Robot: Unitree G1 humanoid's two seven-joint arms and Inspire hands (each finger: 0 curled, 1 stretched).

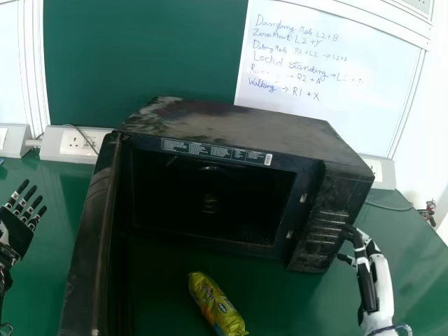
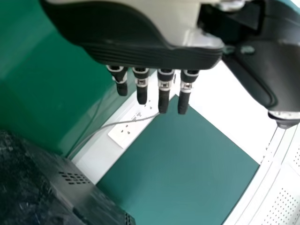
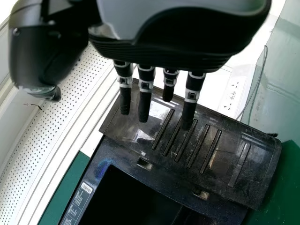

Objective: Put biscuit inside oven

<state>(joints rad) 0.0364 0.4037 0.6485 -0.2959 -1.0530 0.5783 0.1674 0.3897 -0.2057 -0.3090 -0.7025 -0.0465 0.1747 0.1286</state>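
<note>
Yellow-green wrapped biscuit packet lay on green table, outside black oven.
Door stood wide, presumably for loading; dark cavity showed no packet. Left robot hand open, empty; right robot hand, fingers loosely extended, held nothing beside ribbed panel, perhaps for steadying.

Two hands, one oven, one biscuit packet show.

Oven door cut off below
</note>
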